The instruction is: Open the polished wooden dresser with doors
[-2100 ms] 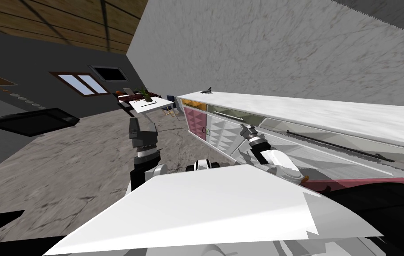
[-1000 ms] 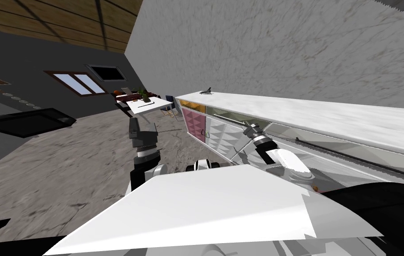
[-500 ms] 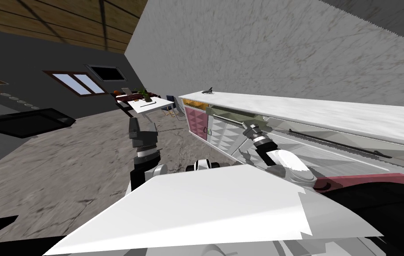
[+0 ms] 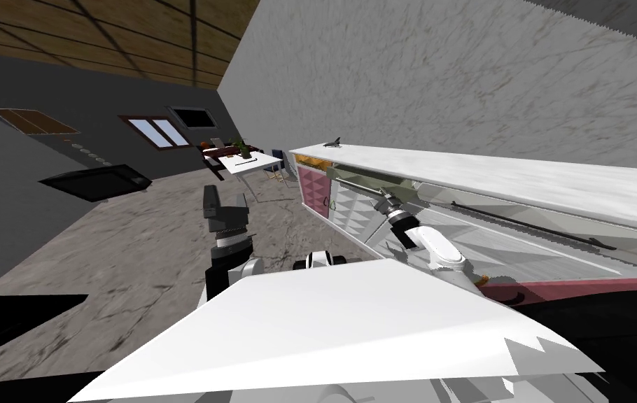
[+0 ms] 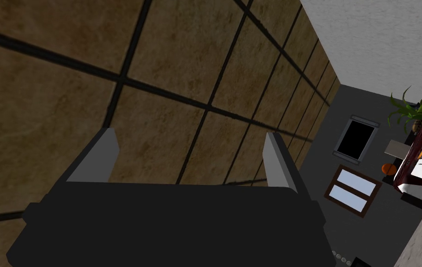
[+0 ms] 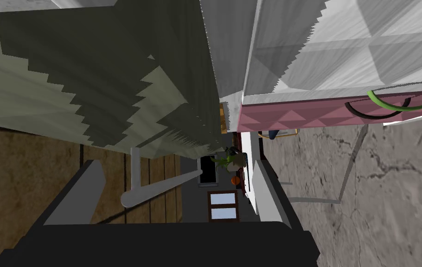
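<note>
- The dresser (image 4: 520, 178) runs long along the pale marbled wall on my right, low, with a white marbled top. Its front shows up close in the right wrist view (image 6: 344, 46) as white faceted doors.
- Just beneath the top, an olive drawer front (image 4: 369, 180) (image 6: 89, 83) appears to stand a little out from the row beside it. It carries 1 grey bar handle (image 4: 359, 183) (image 6: 159, 187).
- The right arm (image 4: 436, 252) reaches to that handle. The right jaws stand apart, the bar lying between the 2 fingers (image 6: 265, 190) and nearer the left one, with no finger pressing it.
- Beyond the drawer is a pink door (image 4: 313, 187) (image 6: 307, 116) with 1 black (image 6: 372, 113) ring pull; the green one is on the white door next to it.
- A small dark model plane (image 4: 333, 143) sits on the far end of the top.
- The left arm (image 4: 229, 241) is raised over the grey floor (image 4: 135, 259), well apart from the dresser. The left jaws are apart with nothing between them.
</note>
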